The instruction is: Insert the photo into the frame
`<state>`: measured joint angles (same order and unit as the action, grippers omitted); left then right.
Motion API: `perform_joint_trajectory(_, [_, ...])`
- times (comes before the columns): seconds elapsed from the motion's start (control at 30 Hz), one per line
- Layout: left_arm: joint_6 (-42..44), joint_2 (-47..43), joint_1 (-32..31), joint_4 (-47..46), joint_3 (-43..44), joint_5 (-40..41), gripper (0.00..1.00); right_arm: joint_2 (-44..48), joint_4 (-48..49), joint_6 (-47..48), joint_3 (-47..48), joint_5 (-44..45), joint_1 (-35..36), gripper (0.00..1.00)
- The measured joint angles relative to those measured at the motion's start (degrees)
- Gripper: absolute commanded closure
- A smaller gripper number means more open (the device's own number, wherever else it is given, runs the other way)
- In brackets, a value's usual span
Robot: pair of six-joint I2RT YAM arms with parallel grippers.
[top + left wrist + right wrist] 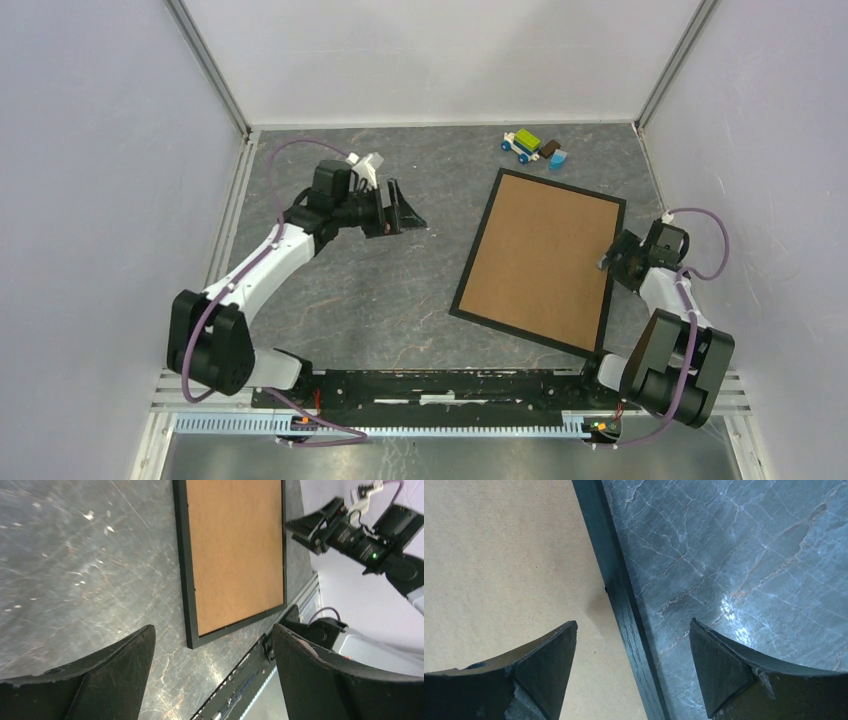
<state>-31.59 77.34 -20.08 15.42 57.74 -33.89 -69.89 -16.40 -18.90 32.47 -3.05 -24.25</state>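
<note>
1. Grey marbled table (pixel 400 300), pale walls on three sides.
2. On its right half, lying flat and turned askew: frame (pixel 623 610), thin and black, filled edge to edge by brown backing board (pixel 540 260); anything beneath the board hidden.
3. Left gripper (pixel 212 627): above bare table to the left of frame, well apart from it; fingers spread wide, holding nothing.
4. Right gripper (pixel 633 625): over frame's right edge, fingers apart, one above board, other above table; touching or not, cannot tell.
5. Frame's far end cut off in left wrist view; only a strip of one edge showing in right wrist view.
6. Near far wall, just beyond frame's top corner: small toy car (pixel 520 145) of coloured bricks, with brown and blue bits (pixel 553 154) beside it, too small to make out.
</note>
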Motion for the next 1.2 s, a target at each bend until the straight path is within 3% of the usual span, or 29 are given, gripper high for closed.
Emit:
perform_joint_trajectory(0.17, [0.17,5.22,-4.46,0.02,0.02,-1.38,0.13,-1.7,2.86,1.55,-1.11,-1.36,-0.02,0.28])
perform_joint_trajectory(0.37, [3.17,9.42,-9.11,4.26,1.01,-0.63,0.15,-1.88,7.37,2.8,-3.8,-3.72,1.7,0.37])
perform_joint_trajectory(0.53, [4.9,10.05,-10.45,7.39,2.27,1.01,0.15,-0.09,11.65,3.96,-6.88,-2.91,6.12,0.41])
perform_joint_trajectory(0.77, [5.88,10.03,-10.45,10.78,2.89,5.03,0.15,3.08,14.71,3.76,-10.34,-1.79,17.73,0.47])
perform_joint_trajectory(1.0, [8.17,10.45,-10.34,17.31,3.37,12.44,0.23,0.94,16.59,4.81,-9.33,-1.11,30.36,0.37])
perform_joint_trajectory(1.07, [8.81,11.72,-9.99,18.6,3.98,13.9,0.31,-1.01,16.06,5.64,-7.67,-1.53,33.44,0.28])
perform_joint_trajectory(1.13, [9.11,14.51,-9.49,20.26,5.46,15.06,0.39,-2.64,14.62,6.49,-5.84,-2.01,35.91,0.13])
perform_joint_trajectory(1.2, [9.49,17.46,-8.85,21.22,6.88,16.72,0.42,-3.3,11.87,7.52,-4.04,-2.08,37.4,0.02])
